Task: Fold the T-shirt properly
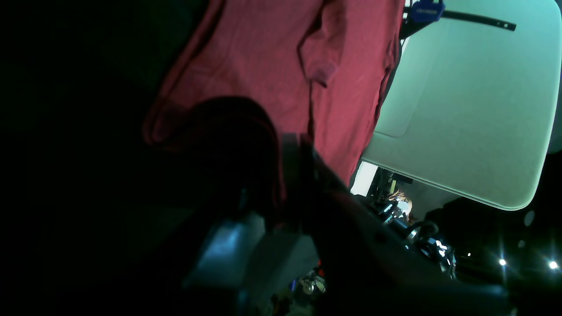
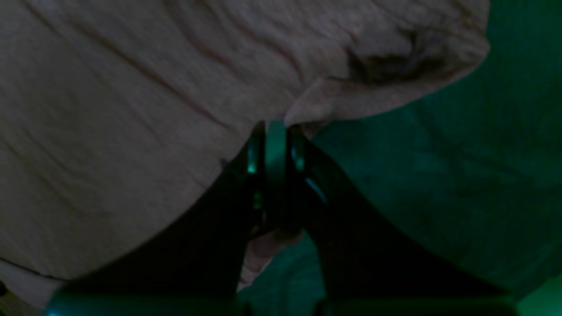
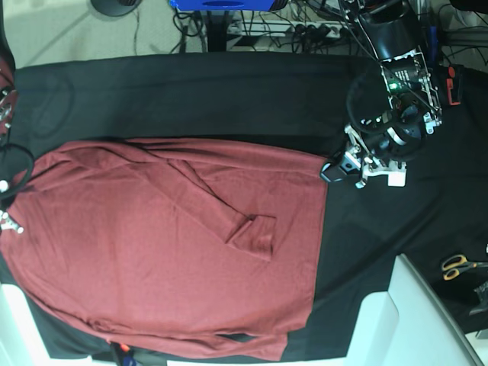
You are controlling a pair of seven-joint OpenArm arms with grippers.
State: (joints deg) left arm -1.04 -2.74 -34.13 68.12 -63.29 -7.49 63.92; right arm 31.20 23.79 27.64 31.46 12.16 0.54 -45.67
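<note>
Our left gripper (image 3: 329, 171) is pinching the T-shirt (image 3: 168, 244) at its hem corner, presumably to carry that edge over in a fold; our right gripper (image 2: 275, 131) is sitting nearly closed at another cloth edge; the shirt is lying spread across the black table cover (image 3: 229, 99)

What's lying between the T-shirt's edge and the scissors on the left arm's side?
In the base view, only bare black table cover and the corner of a white board lie between the T-shirt and the scissors.
</note>
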